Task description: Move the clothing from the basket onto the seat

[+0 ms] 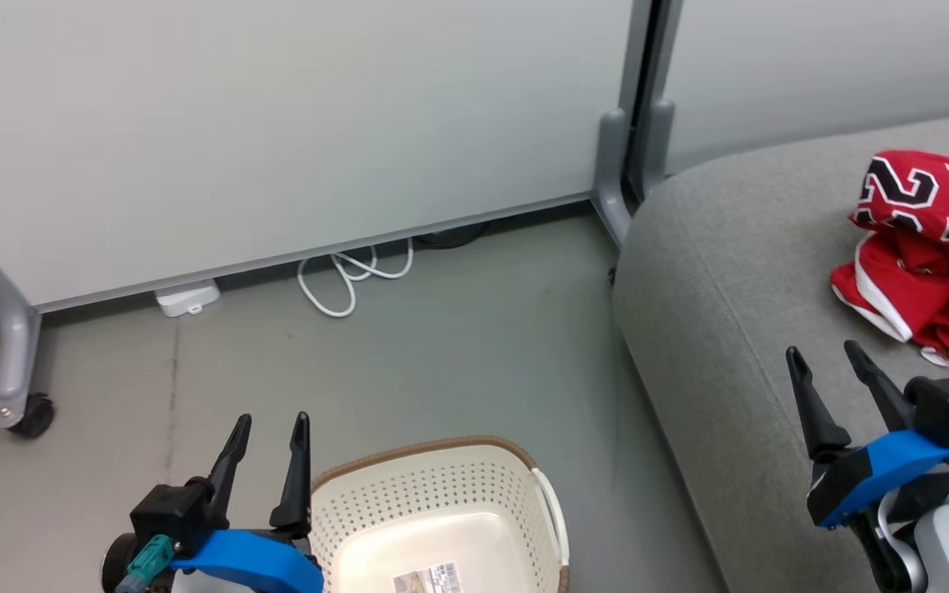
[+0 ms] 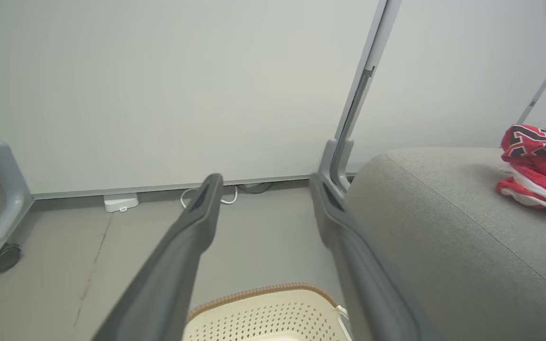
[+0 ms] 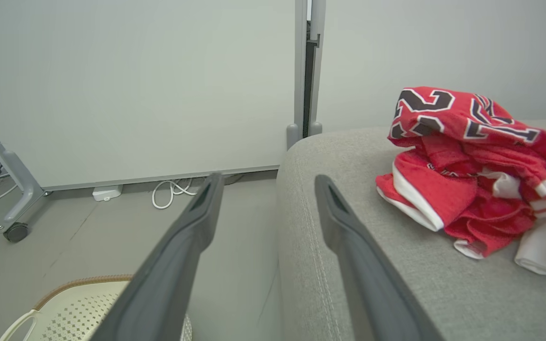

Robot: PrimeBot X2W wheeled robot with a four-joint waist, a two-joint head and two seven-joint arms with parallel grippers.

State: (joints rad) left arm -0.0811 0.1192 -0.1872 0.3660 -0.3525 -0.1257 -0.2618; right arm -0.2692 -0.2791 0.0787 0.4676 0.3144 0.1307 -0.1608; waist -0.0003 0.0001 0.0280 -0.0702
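Note:
The red clothing (image 1: 927,255) with white trim and black numerals lies crumpled on the light-grey seat (image 1: 738,272) at the right; it also shows as clothing (image 3: 467,166) on the seat (image 3: 349,156) and as clothing (image 2: 536,166) on the seat (image 2: 443,213). The cream basket (image 1: 450,494) with its brown rim stands on the floor at the bottom centre, with only a paper label inside it. My left gripper (image 1: 270,427) is open, just left of the basket. My right gripper (image 1: 825,354) is open above the seat's front, short of the clothing.
Grey-white partition panels (image 1: 277,132) close off the back, with a grey post (image 1: 627,156) between them and a wheeled foot (image 1: 21,403) at the left. A white cable loop (image 1: 351,280) and a small white box (image 1: 186,298) lie at the wall's base.

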